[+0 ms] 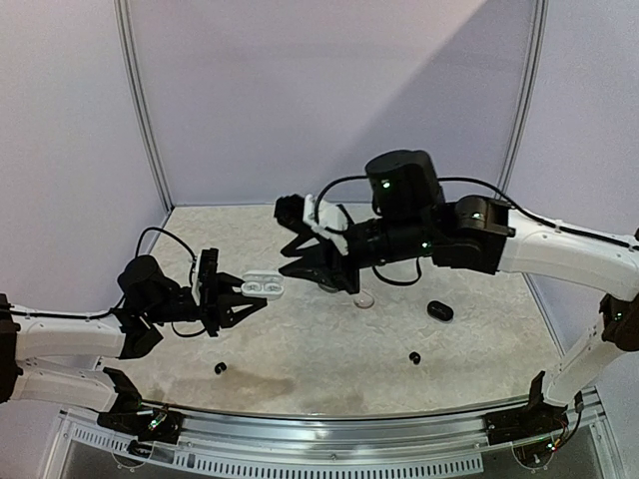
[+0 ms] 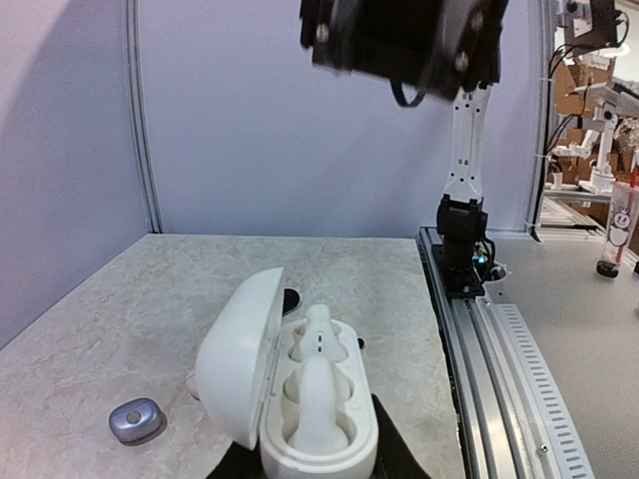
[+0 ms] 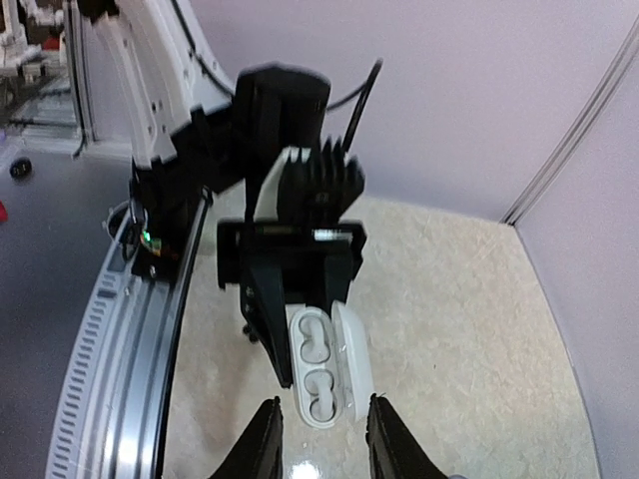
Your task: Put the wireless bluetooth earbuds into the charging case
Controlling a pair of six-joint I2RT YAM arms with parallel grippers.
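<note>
Holding the charging case (image 2: 300, 399) lid-open and up off the bench (image 1: 329, 344), our left hand (image 1: 243, 299) is clamped on its base, we reckon so the wells face the other arm. Our right hand (image 3: 321, 444) hovers just above the case, fingers apart and nothing between them. No earbuds look seated in the case, and a black bud (image 1: 414, 357) lies on the bench well apart from it. No readable brand or writing on the case.

The charging case (image 2: 235, 369) is smooth white plastic with a soft sheen. The counter (image 2: 130, 299) looks matt, like marbled stone.
</note>
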